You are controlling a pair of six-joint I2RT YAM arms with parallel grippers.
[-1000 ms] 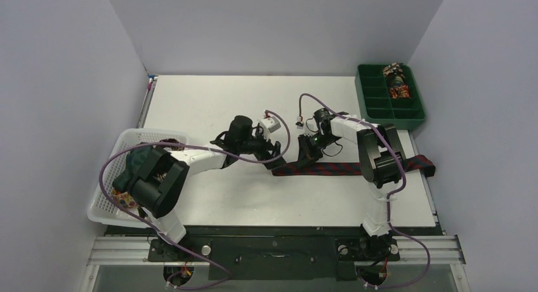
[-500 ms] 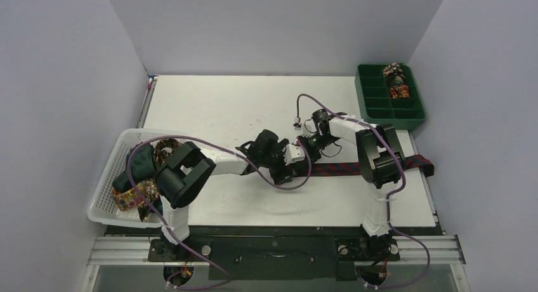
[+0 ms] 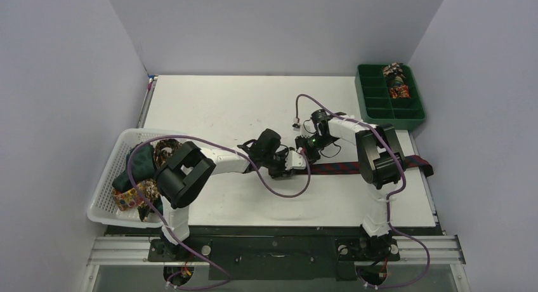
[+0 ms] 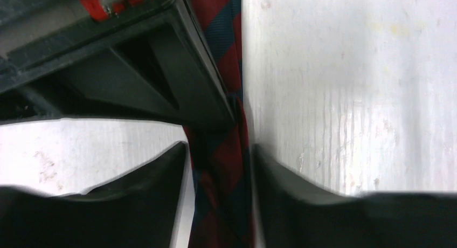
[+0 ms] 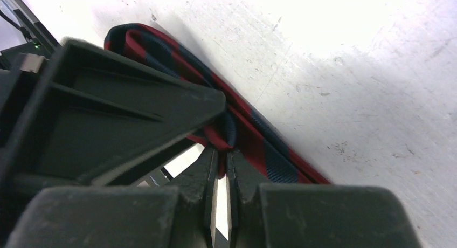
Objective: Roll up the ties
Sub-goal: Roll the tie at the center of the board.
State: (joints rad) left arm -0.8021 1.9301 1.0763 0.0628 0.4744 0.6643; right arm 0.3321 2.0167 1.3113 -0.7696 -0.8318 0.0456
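A navy tie with red diagonal stripes point(image 3: 342, 168) lies flat across the table's right half, its far end off the right edge. My left gripper point(image 3: 288, 165) is at its left end, jaws closed in on the tie's two edges point(image 4: 226, 70), with a thin sliver of table beside the left finger point(image 4: 134, 205). My right gripper point(image 3: 304, 151) is right beside it, shut on a small fold of the same tie point(image 5: 269, 151). The left gripper's dark body point(image 5: 108, 108) fills the left of the right wrist view. Other ties point(image 3: 143, 171) lie bundled in the basket.
A white mesh basket point(image 3: 104, 190) sits at the left front. A green compartment tray point(image 3: 387, 111) stands at the back right with rolled ties point(image 3: 394, 79) in its far cells. Purple cables loop over both arms.
My left gripper has swung right and down to the tie's left end and closed in on it. The right gripper has stayed pinched on the tie, shifting slightly.
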